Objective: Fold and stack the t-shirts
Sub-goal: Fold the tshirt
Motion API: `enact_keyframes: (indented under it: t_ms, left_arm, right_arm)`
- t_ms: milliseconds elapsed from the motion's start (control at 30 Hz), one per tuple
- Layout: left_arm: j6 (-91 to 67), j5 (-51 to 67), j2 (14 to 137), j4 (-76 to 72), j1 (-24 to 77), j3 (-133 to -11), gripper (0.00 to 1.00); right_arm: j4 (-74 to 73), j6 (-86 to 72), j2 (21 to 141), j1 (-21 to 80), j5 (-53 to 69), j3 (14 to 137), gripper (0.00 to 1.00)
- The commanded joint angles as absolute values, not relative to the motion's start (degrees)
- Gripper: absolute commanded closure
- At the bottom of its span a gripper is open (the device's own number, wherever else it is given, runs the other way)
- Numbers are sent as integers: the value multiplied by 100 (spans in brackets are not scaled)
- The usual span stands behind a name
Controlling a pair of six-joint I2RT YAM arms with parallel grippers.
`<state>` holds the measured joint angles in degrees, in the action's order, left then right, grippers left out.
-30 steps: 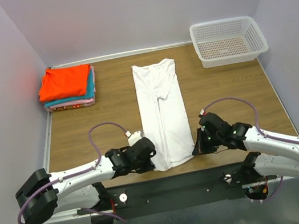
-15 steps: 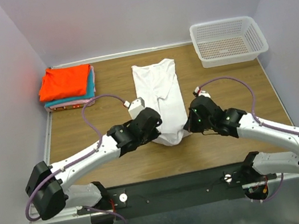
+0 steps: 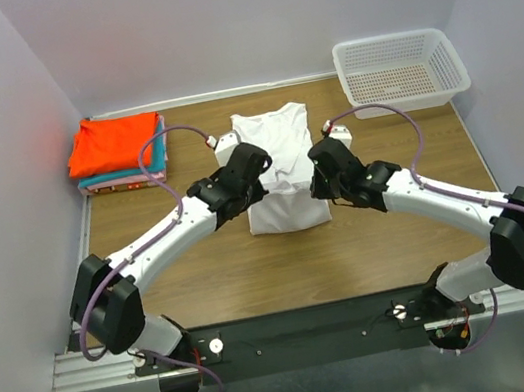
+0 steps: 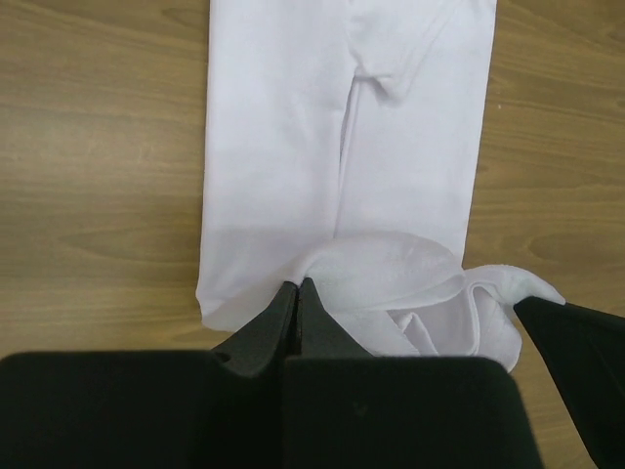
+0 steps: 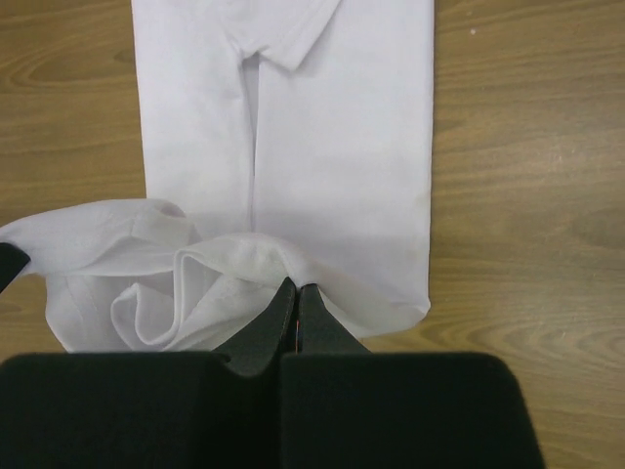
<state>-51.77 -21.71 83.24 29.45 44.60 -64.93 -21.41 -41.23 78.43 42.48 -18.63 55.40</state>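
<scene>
The white t-shirt (image 3: 274, 138) lies as a long narrow strip in the middle of the table, its near end lifted and doubled back over itself. My left gripper (image 3: 256, 172) is shut on the left corner of that lifted hem (image 4: 376, 262). My right gripper (image 3: 316, 168) is shut on the right corner (image 5: 244, 259). Both hold the hem above the shirt's middle. A stack of folded t-shirts (image 3: 117, 152), orange-red on top with teal and pink under it, sits at the far left.
A white plastic mesh basket (image 3: 400, 71) stands at the far right corner. Bare wooden table (image 3: 255, 268) lies between the shirt and the arm bases. Grey walls close in the left, back and right sides.
Both grippers have carried the shirt's near hem away from the table's front edge toward the collar, so the shirt now shows about two thirds of its earlier length.
</scene>
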Motion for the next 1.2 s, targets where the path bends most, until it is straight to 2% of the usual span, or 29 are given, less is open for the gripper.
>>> enact_keyframes:
  t_ms: [0, 533, 967, 1167]
  left_arm:
    - [-4624, -2259, 8736, 2804, 4281, -6916, 100]
    - [-3947, -1978, 9939, 2716, 3578, -7866, 100]
    - [-3612, -1776, 10696, 2654, 3384, -8393, 100]
    - [-3568, -1626, 10995, 2716, 3322, -8569, 100]
  right_arm:
    - [-2013, -3867, 8138, 4070, -2171, 5950, 100]
    - [-1846, -3560, 9359, 3349, -1468, 6706, 100]
    - [-1749, -3454, 10098, 2971, -1125, 7084, 100]
    - [-1749, -3516, 10327, 2874, -1143, 7172, 95]
